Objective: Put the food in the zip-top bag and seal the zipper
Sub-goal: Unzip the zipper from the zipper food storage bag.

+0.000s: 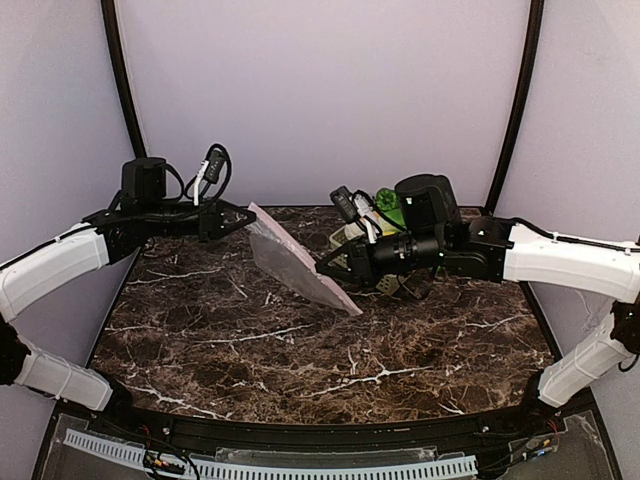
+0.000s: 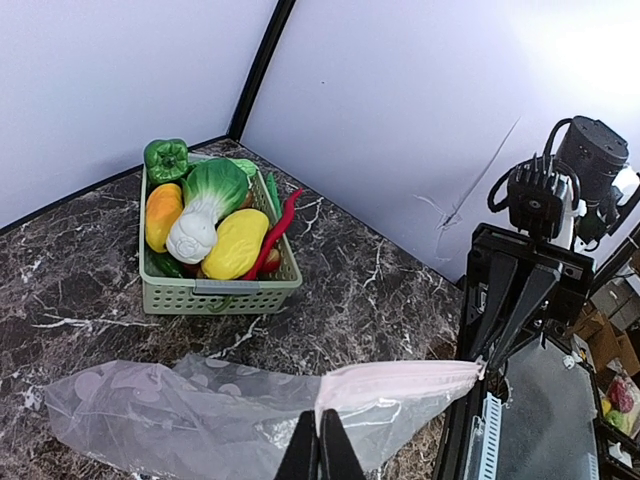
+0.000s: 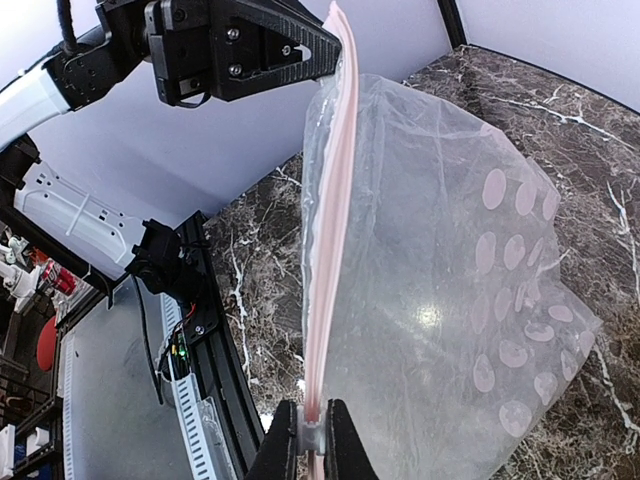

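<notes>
The clear zip-top bag (image 1: 300, 268) with pale dots hangs stretched between my two grippers above the table, and no food shows inside it. My left gripper (image 2: 320, 452) is shut on the pink zipper strip (image 2: 400, 380) at its end. My right gripper (image 3: 312, 445) is shut on the zipper (image 3: 325, 250) at its white slider, partway along the strip. In the top view the left gripper (image 1: 243, 217) holds the bag's upper left end and the right gripper (image 1: 322, 266) holds it lower right. The food lies in a pale green basket (image 2: 220, 292): bok choy (image 2: 205, 205), corn (image 2: 236, 243), green pepper (image 2: 166, 158), red chili (image 2: 278, 232).
The basket (image 1: 345, 238) stands at the back of the marble table, mostly hidden behind my right arm in the top view. Black tent poles and pale walls close in the back and sides. A black rail runs along the table's near edge (image 1: 300, 432).
</notes>
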